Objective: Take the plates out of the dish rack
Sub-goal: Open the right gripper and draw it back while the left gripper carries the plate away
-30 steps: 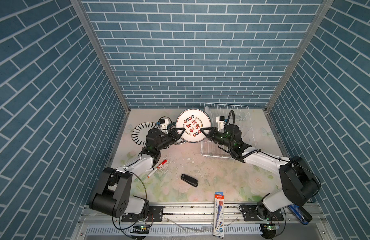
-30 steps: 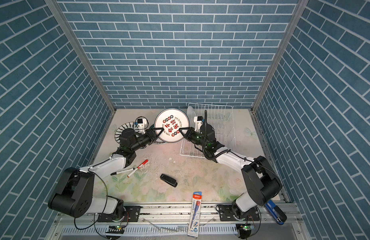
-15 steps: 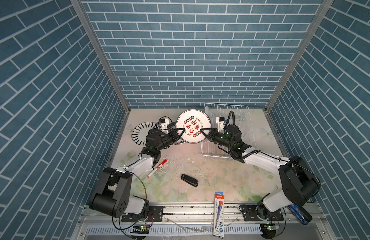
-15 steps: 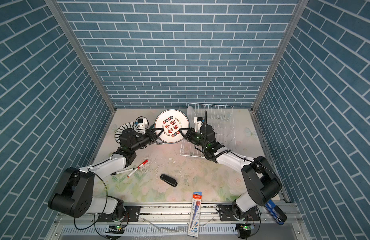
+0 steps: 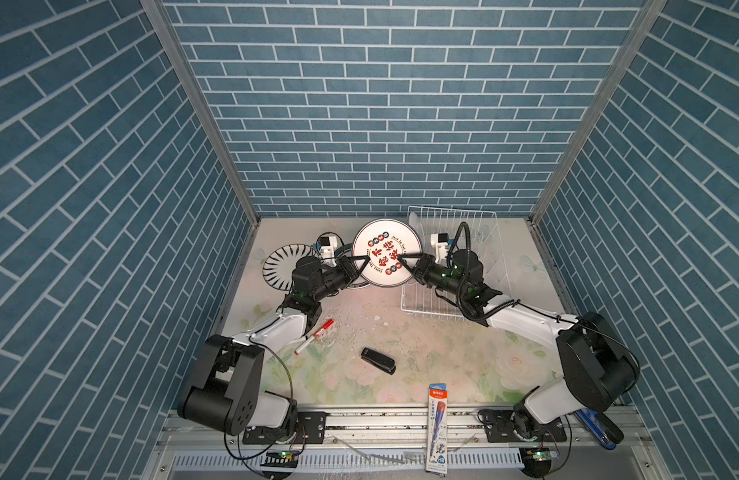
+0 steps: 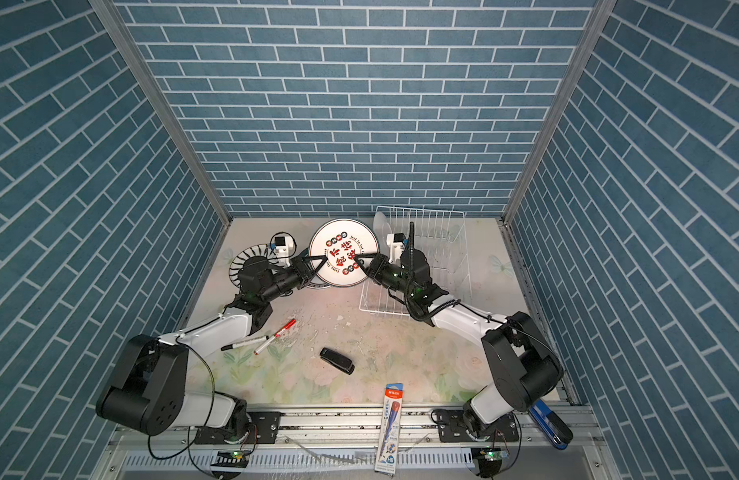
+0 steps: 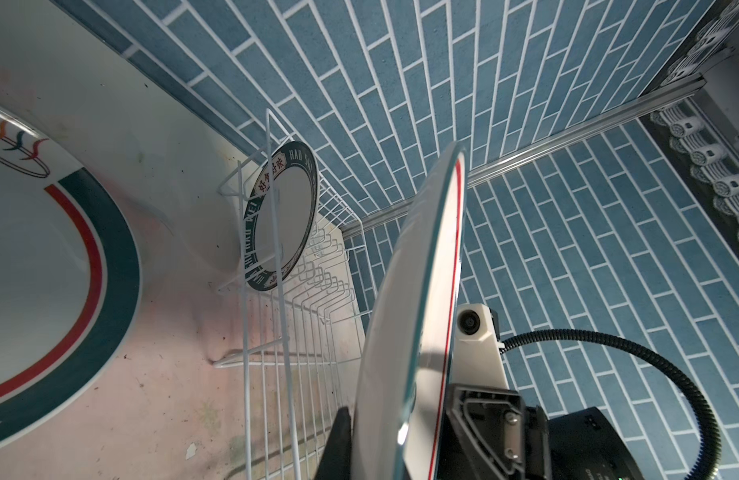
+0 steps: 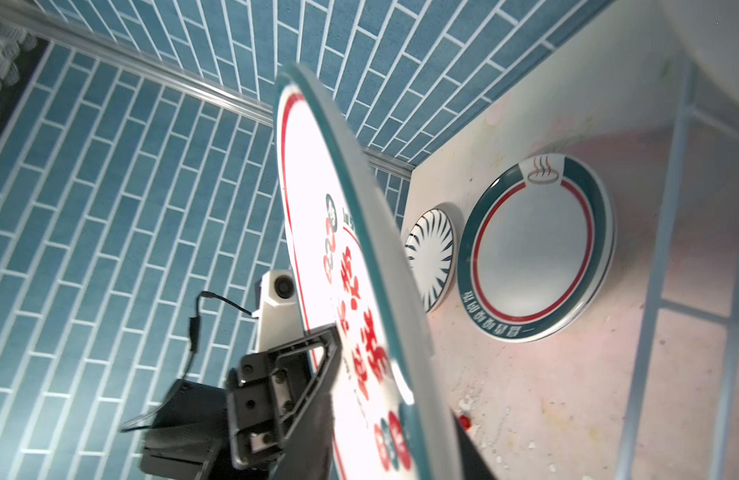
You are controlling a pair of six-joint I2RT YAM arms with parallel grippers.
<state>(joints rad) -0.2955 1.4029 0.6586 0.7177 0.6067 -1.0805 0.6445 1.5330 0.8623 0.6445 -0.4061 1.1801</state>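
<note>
A white plate (image 5: 386, 253) with red characters and a green rim hangs on edge just left of the dish rack (image 5: 426, 312). My left gripper (image 5: 359, 262) is shut on its left rim. My right gripper (image 5: 404, 261) straddles the right rim, and in the right wrist view its fingers (image 8: 475, 453) stand apart from the plate (image 8: 359, 291), so it is open. One plate with a dark-green lettered rim (image 7: 282, 220) still stands in the rack (image 7: 276, 332). A black-striped plate (image 5: 280, 266) and a green-and-red-rimmed plate (image 8: 534, 249) lie flat on the table.
Two markers (image 5: 315, 334) and a small black device (image 5: 378, 360) lie on the floral mat in front of the arms. A pen package (image 5: 437, 428) rests on the front rail. Blue brick walls close in the back and both sides.
My left gripper has closed onto the plate's left rim. My right gripper's jaws have spread off the right rim. The plate has hardly moved.
</note>
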